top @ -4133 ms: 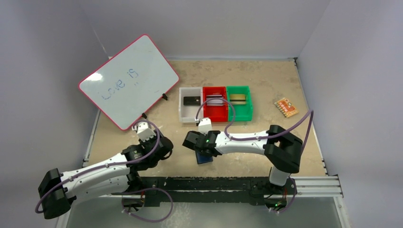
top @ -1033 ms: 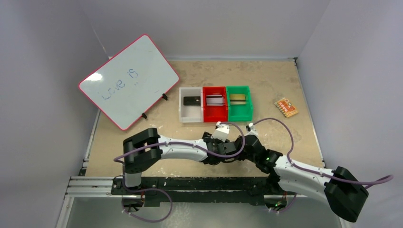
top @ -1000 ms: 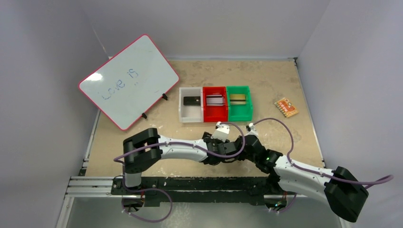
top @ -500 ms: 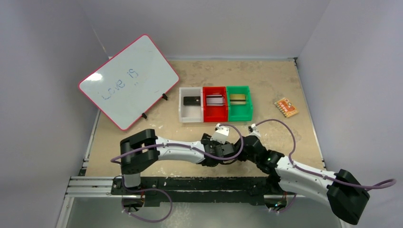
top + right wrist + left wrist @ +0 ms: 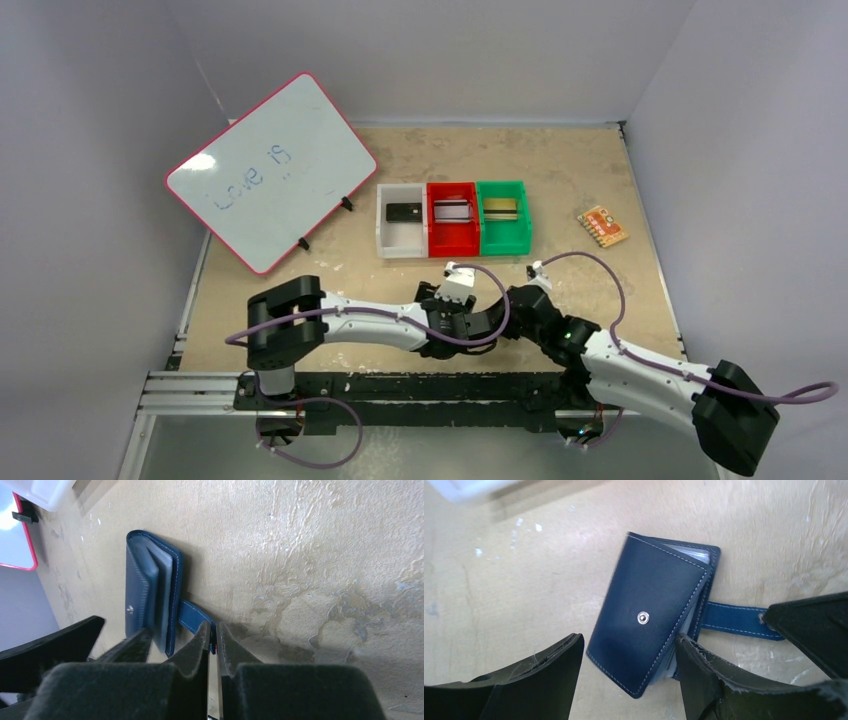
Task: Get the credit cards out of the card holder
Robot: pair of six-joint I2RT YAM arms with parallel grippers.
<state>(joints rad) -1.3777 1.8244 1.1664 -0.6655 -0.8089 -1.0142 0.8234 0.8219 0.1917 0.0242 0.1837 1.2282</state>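
Note:
The navy-blue card holder [image 5: 651, 615] lies folded on the table, snap stud up, with pale card edges showing along its open side. Its blue tab [image 5: 734, 621] sticks out to the right. My left gripper [image 5: 628, 645] is open just above it, one finger on each side of its near end. My right gripper [image 5: 212, 630] is shut on the tab's end [image 5: 192, 616], next to the holder [image 5: 150, 597]. In the top view the two grippers, left [image 5: 452, 325] and right [image 5: 502, 315], meet near the table's front and hide the holder.
White [image 5: 384, 232], red [image 5: 432, 238] and green [image 5: 526, 230] bins stand in a row behind the grippers, each with a card inside. A whiteboard [image 5: 270, 170] leans at the back left. An orange patterned piece [image 5: 601, 225] lies at the right.
Four seconds ago only the right gripper was at the holder and the left was off to the left. Now both are at it. In the last second the left gripper has edged slightly leftward.

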